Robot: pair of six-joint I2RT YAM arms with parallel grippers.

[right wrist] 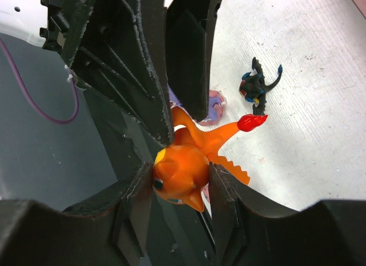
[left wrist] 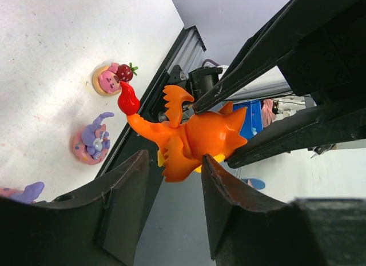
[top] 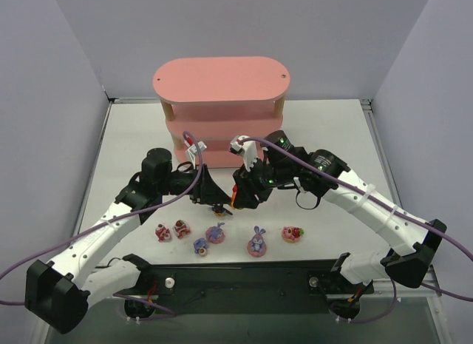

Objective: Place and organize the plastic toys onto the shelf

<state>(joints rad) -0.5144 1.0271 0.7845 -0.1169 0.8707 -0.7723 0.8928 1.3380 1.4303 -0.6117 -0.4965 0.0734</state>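
Top external: 3 bunnies [top: 257, 243], 3 red-white figs [top: 182, 228], 1 orange [top: 235, 196], 1 black [top: 217, 208].

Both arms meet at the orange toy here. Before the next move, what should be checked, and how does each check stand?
1. Right tool clamped on the orange dragon-like plastic figurine: ok.
2. Left tool closed on it: no; its fingers flank it, and a gap shows on one side.
3. Figurine held off the white table: ok.
4. Pink three-tier shelf upright: ok.
5. Black bat-like plastic figurine away from the handover: ok, it lies well below.
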